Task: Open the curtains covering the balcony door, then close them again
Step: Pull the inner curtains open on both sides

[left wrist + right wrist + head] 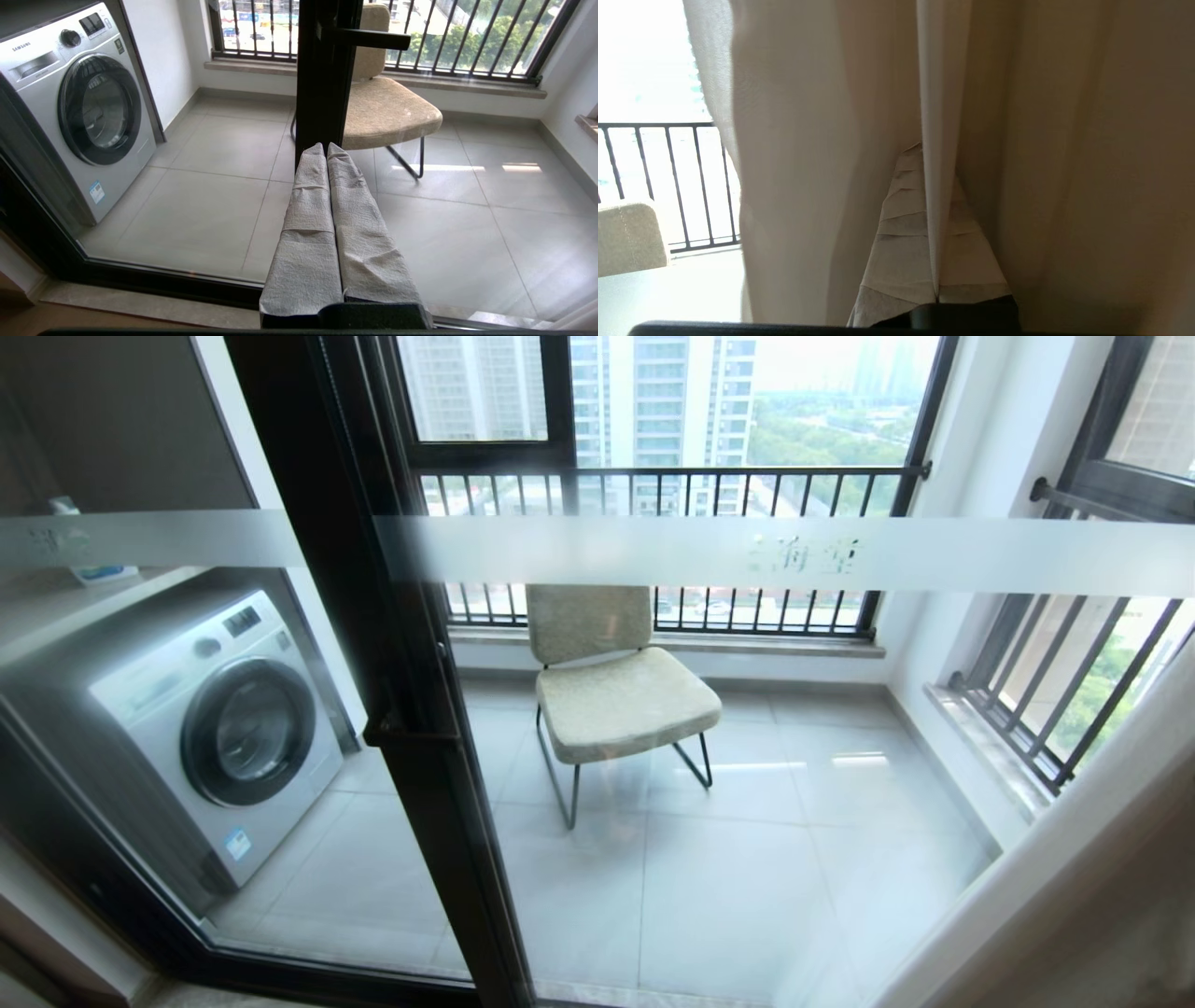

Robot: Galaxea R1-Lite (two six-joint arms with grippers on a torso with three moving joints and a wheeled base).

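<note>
The balcony door (411,709), glass in a black frame with a frosted stripe (747,555) and a black handle (401,733), stands uncovered in the head view. The pale beige curtains (1102,896) hang bunched at the far right edge. In the right wrist view my right gripper (933,161) is shut on a narrow fold of the curtains (941,93), with more folds (808,163) hanging on both sides. In the left wrist view my left gripper (325,147) is shut on nothing, low in front of the door frame (322,70) below its handle (373,39). Neither arm shows in the head view.
Behind the glass, a washing machine (215,728) stands at the left and a beige chair (616,695) in the middle of the tiled balcony floor. Black-framed windows with railing bars (672,495) close the far side and the right side (1074,681).
</note>
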